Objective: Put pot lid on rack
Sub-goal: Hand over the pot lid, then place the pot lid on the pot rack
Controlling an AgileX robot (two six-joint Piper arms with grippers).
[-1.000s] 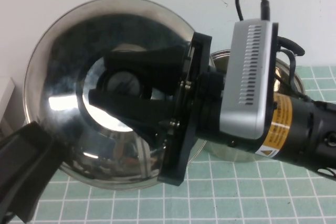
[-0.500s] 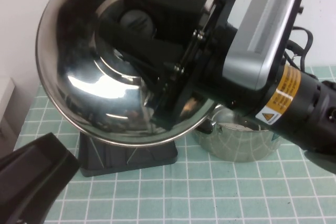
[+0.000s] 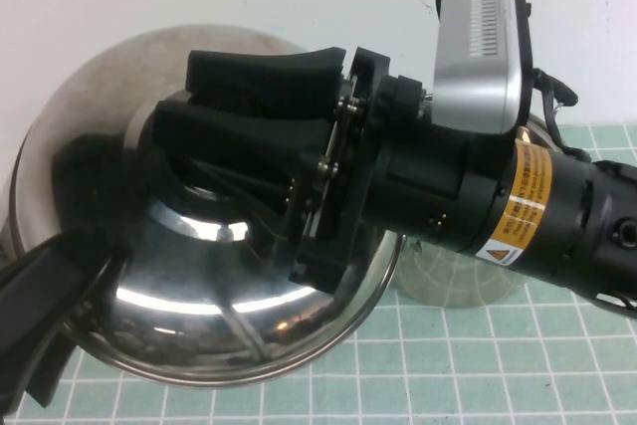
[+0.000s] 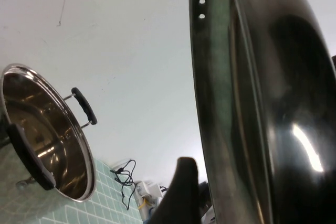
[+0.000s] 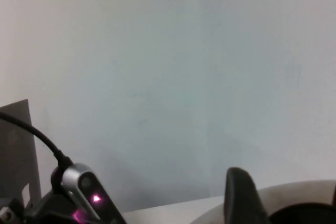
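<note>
Worktop [image 3: 478, 375] with a green grid mat runs along the bottom of the high view, below a white wall. The pot lid [image 3: 90, 206], a shiny steel dome, fills the left and centre of that frame, held up in the air and tilted toward the camera. The right gripper [image 3: 214, 131] reaches in from the right edge, its black jaws clamped on the lid's centre; the knob itself is hidden between them. A grey camera box [image 3: 478, 42] sits on that arm's wrist at upper right, with a yellow warning label [image 3: 518, 221] just below it. A steel pot [image 3: 468, 281] peeks out behind the arm at right centre; in the left wrist view it [image 4: 47, 145] shows a black handle. The left gripper [image 3: 45, 311] is a dark shape at the lower left corner, just beside the lid's rim; its jaws are wide apart.
</note>
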